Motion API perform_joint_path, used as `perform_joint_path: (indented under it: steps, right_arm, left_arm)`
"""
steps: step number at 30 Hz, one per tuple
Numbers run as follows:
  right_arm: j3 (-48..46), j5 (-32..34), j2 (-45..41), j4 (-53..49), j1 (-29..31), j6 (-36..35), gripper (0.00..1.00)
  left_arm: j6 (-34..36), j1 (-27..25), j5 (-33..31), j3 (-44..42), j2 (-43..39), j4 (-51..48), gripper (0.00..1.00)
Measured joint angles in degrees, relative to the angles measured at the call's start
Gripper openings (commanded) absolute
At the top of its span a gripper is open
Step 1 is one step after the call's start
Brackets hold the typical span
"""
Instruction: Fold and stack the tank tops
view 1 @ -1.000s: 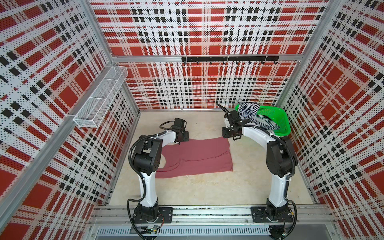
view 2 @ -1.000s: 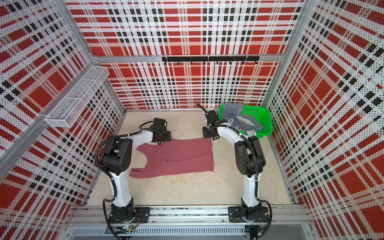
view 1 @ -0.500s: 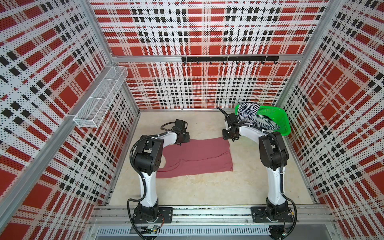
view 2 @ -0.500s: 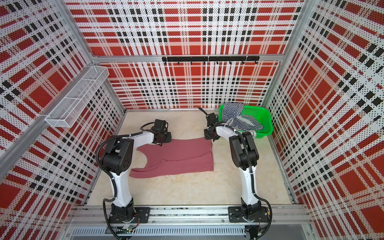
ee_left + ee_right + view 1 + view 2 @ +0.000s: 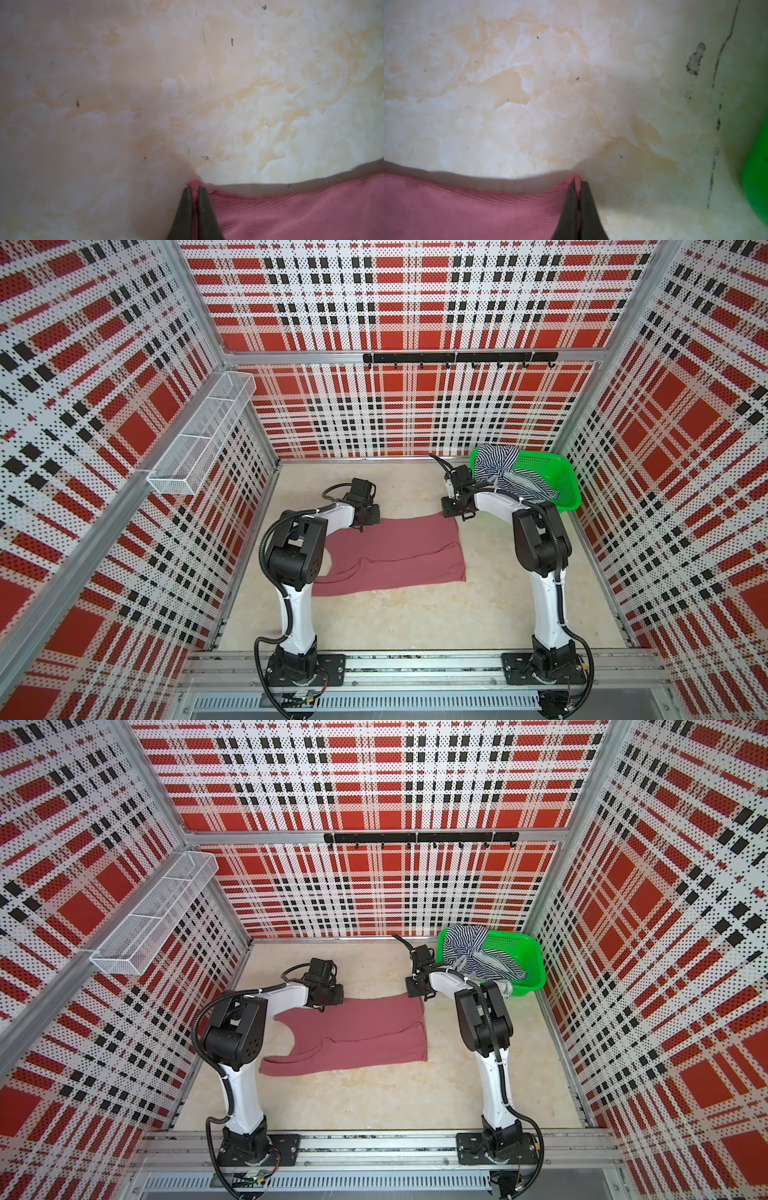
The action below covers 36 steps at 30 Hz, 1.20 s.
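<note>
On the beige marbled tabletop (image 5: 415,614) a dusty-rose ribbed knit tank top (image 5: 399,556) is spread flat. In the green plastic mesh basket (image 5: 561,485) (far right corner) a navy-and-white striped tank top (image 5: 498,464) is heaped. The rose top's far corners are clamped by the left gripper (image 5: 195,189) and right gripper (image 5: 578,185).

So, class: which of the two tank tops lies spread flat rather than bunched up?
The plain rose tank top, flat on the table; the striped tank top is bunched in the green basket.

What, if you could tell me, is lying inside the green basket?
The striped tank top lies in the green basket, draped over its rim; anything under it is covered.
</note>
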Motion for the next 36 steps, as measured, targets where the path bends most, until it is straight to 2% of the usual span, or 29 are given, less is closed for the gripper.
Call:
perform_joint_path:
  steps: [11, 21, 27, 36]
  right_arm:
    - [-9.81, -2.95, -9.46, 3.43, 0.0, -5.29, 0.0]
    - [-24.87, -7.82, -21.4, 13.7, 0.0, -8.59, 0.0]
    - [-33.22, -8.61, -26.03, 16.72, 0.0, -10.43, 0.0]
    - [-42.64, -8.96, -33.86, 19.34, 0.81, -9.4, 0.0]
  left_arm:
    - [1.68, -2.01, -3.45, -2.12, -9.51, -0.46, 0.0]
    - [1.77, -3.58, -8.96, -13.94, -15.76, 2.16, 0.0]
    - [0.28, -6.88, -13.77, -20.7, -20.55, 3.32, 0.0]
    - [-4.66, -11.19, -19.17, -28.04, -27.85, 5.84, 0.0]
